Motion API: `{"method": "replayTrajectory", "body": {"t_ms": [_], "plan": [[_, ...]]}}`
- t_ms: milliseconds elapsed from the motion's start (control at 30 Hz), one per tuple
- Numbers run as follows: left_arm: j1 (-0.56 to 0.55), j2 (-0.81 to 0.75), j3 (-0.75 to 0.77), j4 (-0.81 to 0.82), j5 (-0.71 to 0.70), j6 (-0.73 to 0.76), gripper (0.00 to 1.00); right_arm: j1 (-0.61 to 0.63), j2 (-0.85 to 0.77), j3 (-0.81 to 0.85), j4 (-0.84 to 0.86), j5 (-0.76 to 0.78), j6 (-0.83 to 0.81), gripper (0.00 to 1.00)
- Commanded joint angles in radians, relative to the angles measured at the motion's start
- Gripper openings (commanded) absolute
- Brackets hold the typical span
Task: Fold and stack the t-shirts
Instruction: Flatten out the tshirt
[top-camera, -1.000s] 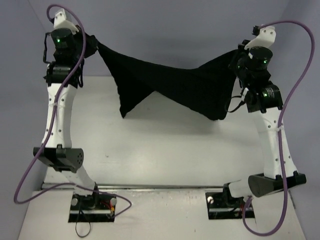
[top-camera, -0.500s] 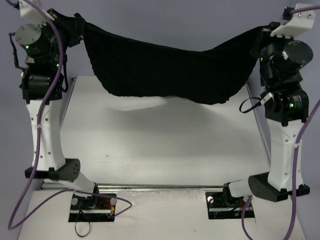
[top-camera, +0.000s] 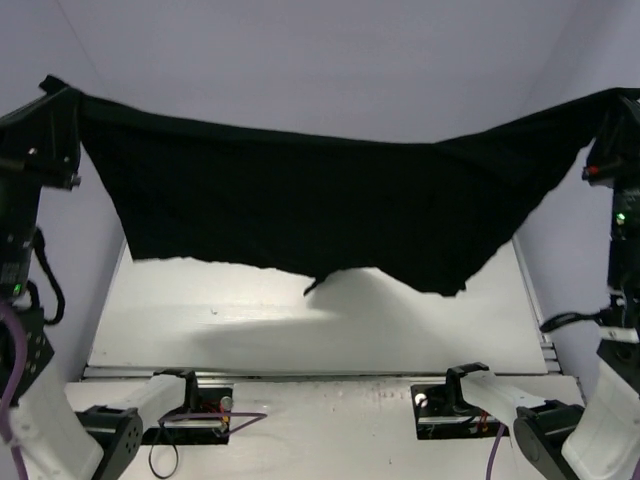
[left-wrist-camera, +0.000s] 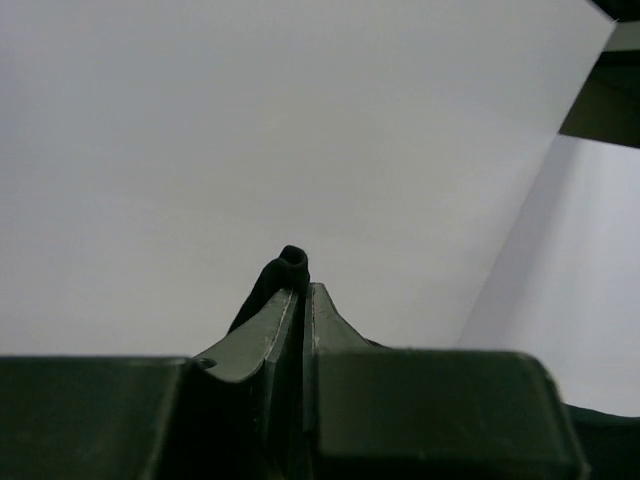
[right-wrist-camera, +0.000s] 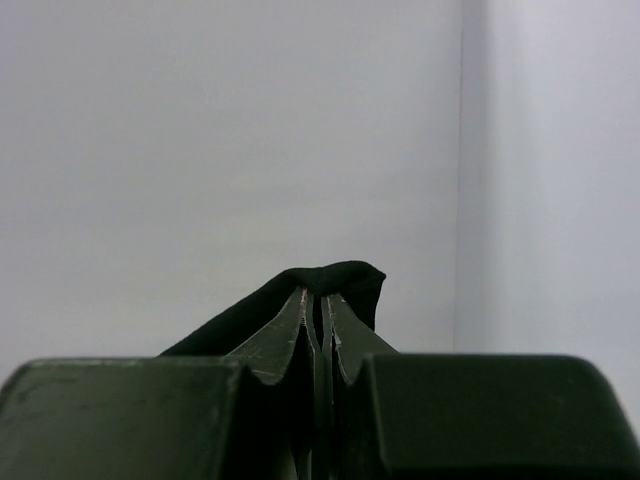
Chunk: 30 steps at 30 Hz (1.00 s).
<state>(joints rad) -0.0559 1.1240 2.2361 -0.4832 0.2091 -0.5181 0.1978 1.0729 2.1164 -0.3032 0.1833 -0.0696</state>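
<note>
White tabletop (top-camera: 400, 335), plain pale walls behind. Over it the black t-shirt (top-camera: 300, 215) hangs stretched out, long axis running from the left edge to the right edge, and the hem looks clear of the surface. Up top, the left gripper (left-wrist-camera: 301, 296) is clamped tight on one corner and the right gripper (right-wrist-camera: 318, 300) is pinching the other. Each arm owns its end, so I'd guess lowering it flat comes next.
</note>
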Motion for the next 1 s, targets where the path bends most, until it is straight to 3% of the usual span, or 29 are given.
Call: {"method": "replayTrajectory", "body": {"t_ms": [0, 333, 633, 833, 967], "plan": [[0.005, -0.067, -0.041, 0.041, -0.002, 0.026, 0.0, 0.004, -0.048, -0.008, 0.099, -0.017, -0.014, 0.0], [0.005, -0.068, -0.067, -0.009, 0.009, 0.017, 0.0, 0.009, -0.041, -0.054, 0.092, -0.061, 0.012, 0.0], [0.005, 0.092, -0.059, 0.005, 0.003, 0.04, 0.0, 0.009, 0.104, -0.081, 0.095, -0.107, -0.012, 0.0], [0.005, 0.264, 0.035, 0.04, 0.023, 0.036, 0.0, 0.008, 0.266, 0.031, 0.104, -0.103, -0.059, 0.0], [0.007, 0.387, 0.185, 0.06, 0.032, 0.017, 0.0, 0.006, 0.374, 0.177, 0.121, -0.075, -0.079, 0.0]]}}
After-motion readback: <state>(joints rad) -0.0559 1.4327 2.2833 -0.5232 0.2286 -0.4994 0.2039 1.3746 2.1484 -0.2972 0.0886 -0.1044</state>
